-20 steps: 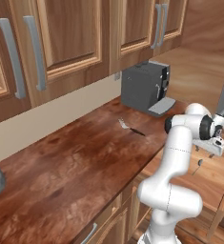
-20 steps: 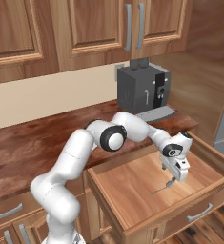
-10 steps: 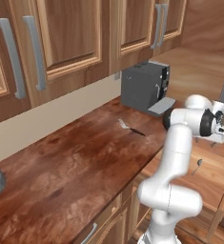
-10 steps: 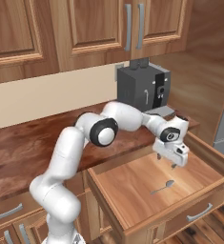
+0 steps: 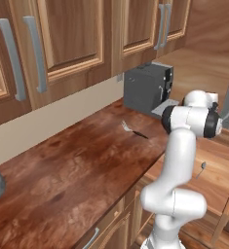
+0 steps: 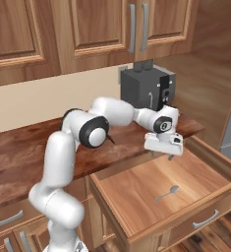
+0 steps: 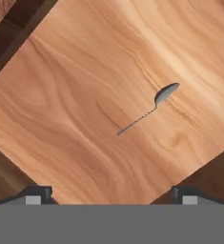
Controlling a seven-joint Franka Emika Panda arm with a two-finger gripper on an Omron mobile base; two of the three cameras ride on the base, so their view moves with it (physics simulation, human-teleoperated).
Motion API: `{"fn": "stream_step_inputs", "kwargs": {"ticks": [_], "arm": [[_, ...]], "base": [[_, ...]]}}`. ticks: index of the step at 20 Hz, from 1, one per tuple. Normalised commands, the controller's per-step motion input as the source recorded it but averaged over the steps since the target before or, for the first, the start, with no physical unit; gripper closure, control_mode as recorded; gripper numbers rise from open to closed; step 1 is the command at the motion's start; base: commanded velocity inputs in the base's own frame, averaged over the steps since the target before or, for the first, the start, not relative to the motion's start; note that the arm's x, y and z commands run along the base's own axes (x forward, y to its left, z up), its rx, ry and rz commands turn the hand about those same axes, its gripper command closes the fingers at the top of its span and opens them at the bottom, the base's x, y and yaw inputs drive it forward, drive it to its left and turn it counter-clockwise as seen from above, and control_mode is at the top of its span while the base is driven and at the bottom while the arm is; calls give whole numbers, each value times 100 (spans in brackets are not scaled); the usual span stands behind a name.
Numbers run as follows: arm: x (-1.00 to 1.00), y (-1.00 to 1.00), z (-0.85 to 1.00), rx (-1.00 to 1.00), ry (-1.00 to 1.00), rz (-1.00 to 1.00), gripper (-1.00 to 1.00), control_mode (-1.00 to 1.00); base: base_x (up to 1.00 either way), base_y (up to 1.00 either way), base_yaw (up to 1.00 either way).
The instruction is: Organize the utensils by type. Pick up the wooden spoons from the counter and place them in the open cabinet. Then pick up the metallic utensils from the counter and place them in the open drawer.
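Right base view: gripper, centre frame, jaws spread, empty, above open drawer. Metal spoon lies flat on drawer bottom, lower right. Advice: lift straight clear, avoiding the drawer's walls.

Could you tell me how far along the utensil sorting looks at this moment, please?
Done: the metal spoon lies flat on the bottom of the open drawer. In hand: nothing; the gripper hangs open above the drawer. Left: a small dark-handled utensil sits on the counter. The cabinet doors in sight look shut, so I cannot confirm the wooden spoons.
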Motion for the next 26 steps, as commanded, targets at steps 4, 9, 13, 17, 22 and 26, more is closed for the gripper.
{"fn": "stream_step_inputs", "kwargs": {"ticks": [4,9,13,17,22,26], "arm": [[0,58,23,0,-1,54,-100,-100],[7,46,30,1,-1,44,-100,-100],[24,46,22,11,0,36,-100,-100],[48,36,5,18,0,26,-100,-100],[43,28,0,18,-2,8,-100,-100],[42,55,-1,3,-10,0,-100,-100]], "base": [[0,0,0],[0,0,0],[0,0,0],[0,0,0],[0,0,0],[0,0,0]]}}
